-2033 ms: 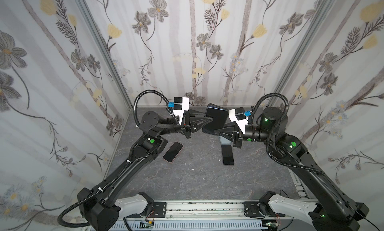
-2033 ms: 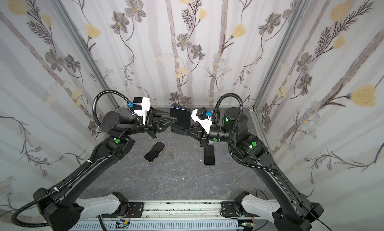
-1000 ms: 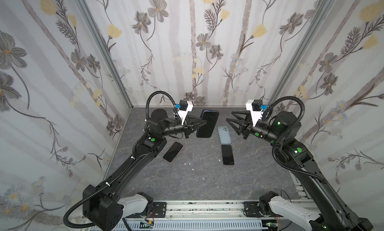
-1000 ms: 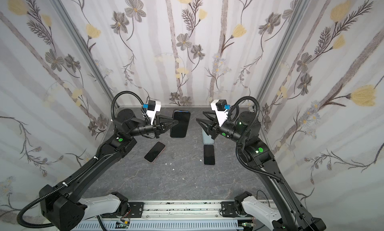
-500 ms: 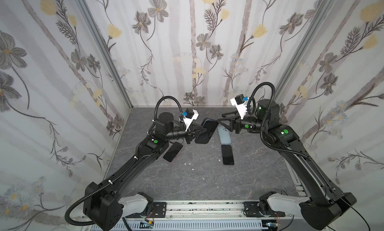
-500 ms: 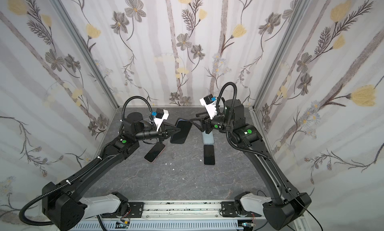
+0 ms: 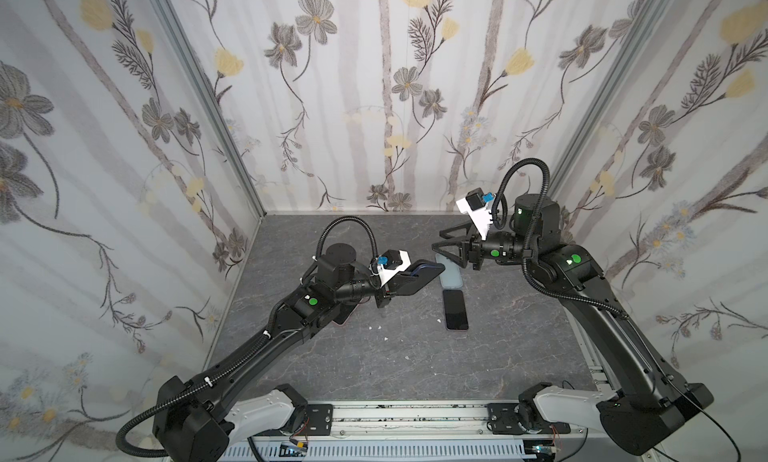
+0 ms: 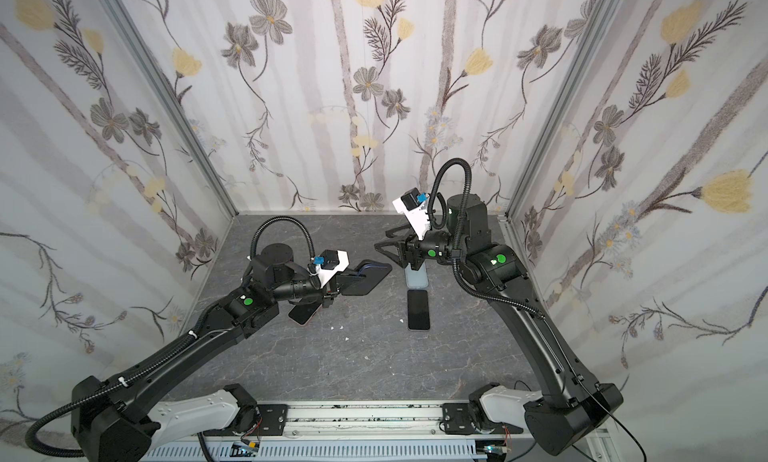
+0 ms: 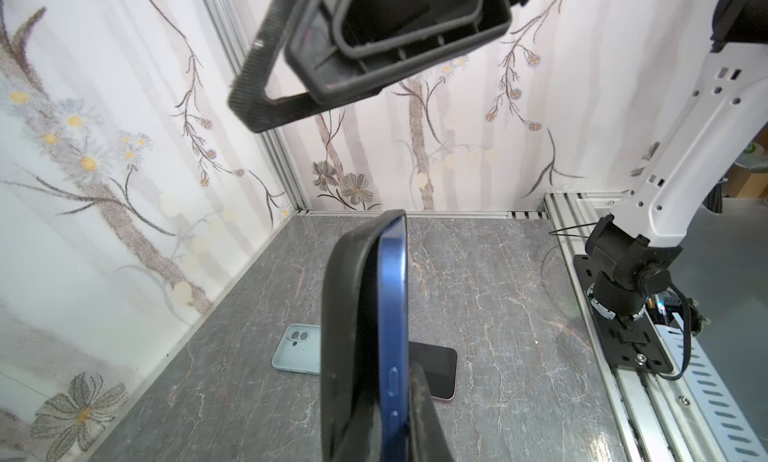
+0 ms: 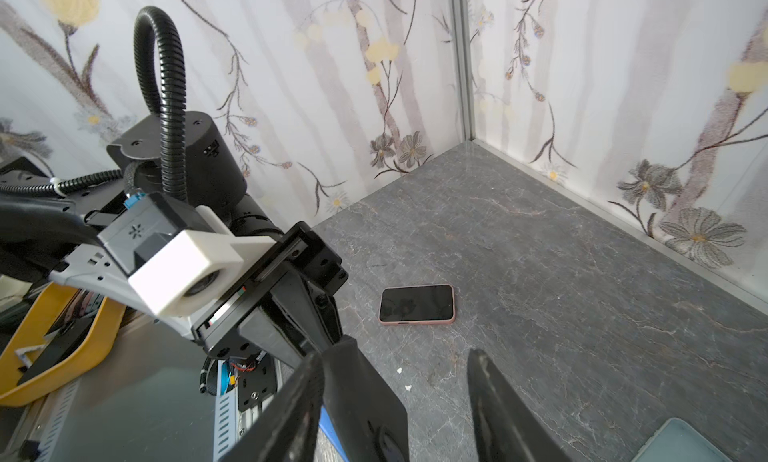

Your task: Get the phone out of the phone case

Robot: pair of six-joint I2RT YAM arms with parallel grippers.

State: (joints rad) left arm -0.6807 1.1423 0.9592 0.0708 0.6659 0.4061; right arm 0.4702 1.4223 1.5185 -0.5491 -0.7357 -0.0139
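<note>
The grey table (image 7: 415,356) lies under both my arms, and the big change is in the air above it. Two seconds ago my pincers met over the middle with the cased phone between them; since then they have parted.

My left pincer (image 7: 399,283) stays clenched on the black phone case (image 9: 349,314) with the phone (image 9: 392,298) inside. It has carried it down towards my left side and holds it off the table. My right pincer (image 8: 381,240) has let go and hangs empty, jaws apart, near the far end of the case. From my left wrist it looks clear of the case, not touching.

On the table a pale blue phone (image 7: 451,275) lies face down beneath my right pincer. A spare phone (image 7: 456,310) lies face up just beside it, and a pink phone (image 8: 301,314) lies under my left wrist.

Smallest of all: along one long side the phone's blue edge stands bare, with the black lip bowed away from it. I judge that side has begun to come free, yet the phone still sits in its case. The job is only part done, and my right pincer needs a fresh bite at that loosened end.
</note>
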